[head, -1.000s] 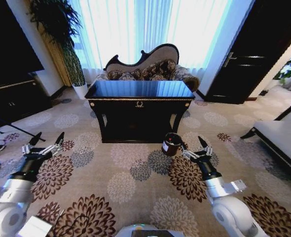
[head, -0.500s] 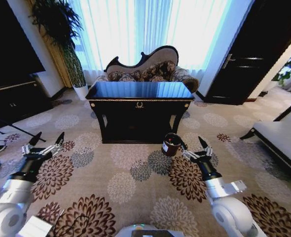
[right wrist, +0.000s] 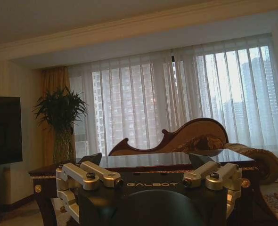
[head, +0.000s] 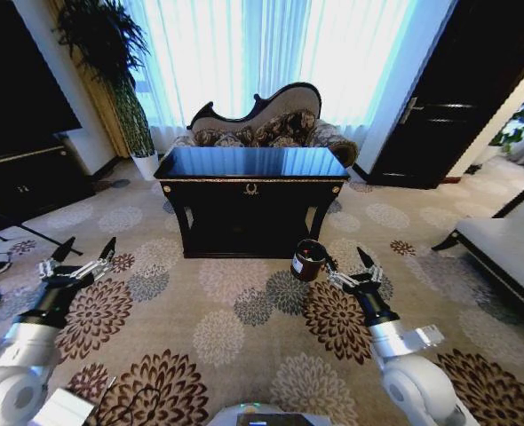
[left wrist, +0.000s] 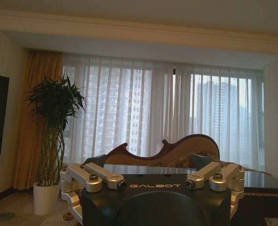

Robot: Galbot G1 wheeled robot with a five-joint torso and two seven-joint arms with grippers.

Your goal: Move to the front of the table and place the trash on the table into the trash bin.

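The table, glossy black top on a dark carved frame, stands a few steps ahead across the carpet. No trash can be made out on its top from here. The trash bin, a small dark-brown cylinder with a white label, shows just beside the left fingertip of my right gripper. That gripper is open, and the right wrist view has nothing between its fingers, with the table beyond. My left gripper hangs open low on the left, also open in its own view.
A curved sofa stands behind the table before the curtained window. A tall potted plant and a black TV cabinet are on the left. A dark door and a pale bench are on the right. Patterned carpet lies between me and the table.
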